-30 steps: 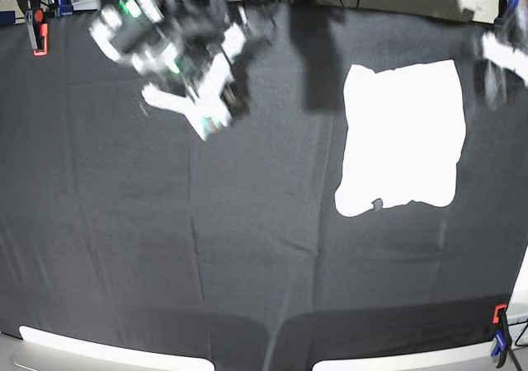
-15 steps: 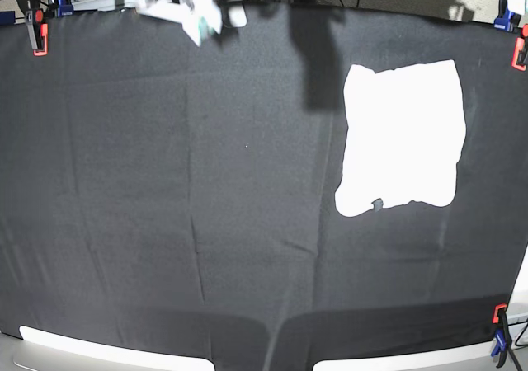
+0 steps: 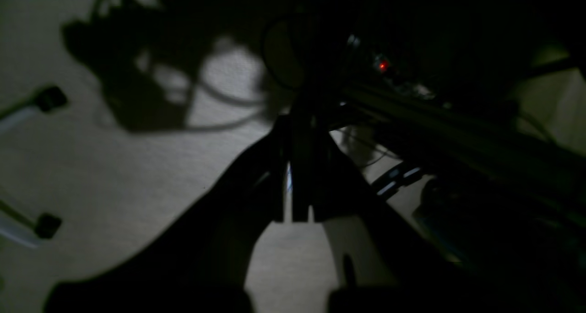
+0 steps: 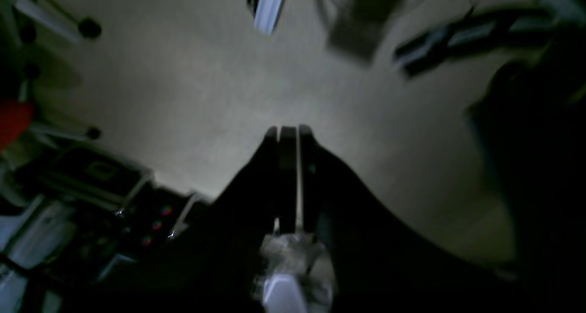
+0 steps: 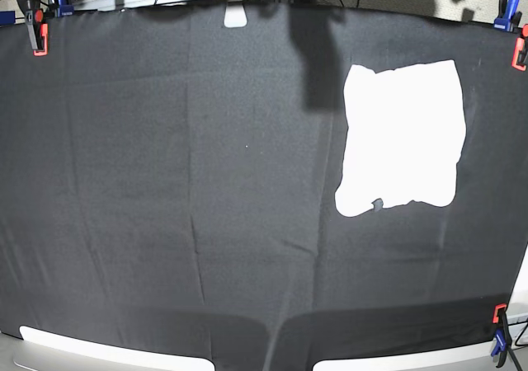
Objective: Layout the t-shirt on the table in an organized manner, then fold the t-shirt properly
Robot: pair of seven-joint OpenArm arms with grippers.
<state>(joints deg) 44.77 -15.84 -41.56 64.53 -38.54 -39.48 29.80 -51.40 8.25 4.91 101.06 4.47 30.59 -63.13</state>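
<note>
The t-shirt (image 5: pixel 403 138) lies folded into a plain white rectangle, far right on the table (image 5: pixel 165 181). The left end effector (image 3: pixel 295 166) and right end effector (image 4: pixel 288 166) are both closed, holding nothing.

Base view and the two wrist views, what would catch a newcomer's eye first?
The bright white t-shirt, folded into a neat rectangle, lies plain side up on the right part of the black-clothed table. No arm shows over the table. In the dim wrist views the left tool and right tool are shut and empty, pointing at pale floor.
</note>
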